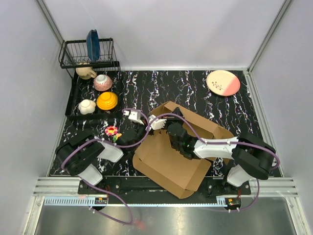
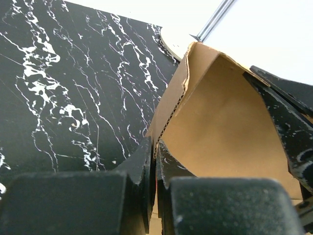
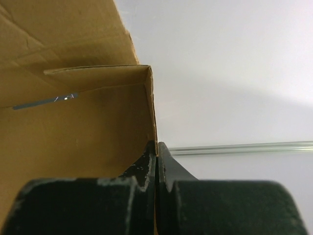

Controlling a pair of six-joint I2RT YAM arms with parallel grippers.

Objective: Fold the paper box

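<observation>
Presently the left pincer [image 2: 155, 147] and right pincer [image 3: 156, 147] each clamp a raised flap of the paper box [image 1: 168, 164]. They sit close together along its far-left edge.

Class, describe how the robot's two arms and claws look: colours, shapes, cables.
The left arm and right arm have black joints and white shells, with purple cables looping along them. The left claw and right claw are black, tapered and scuffed.
</observation>
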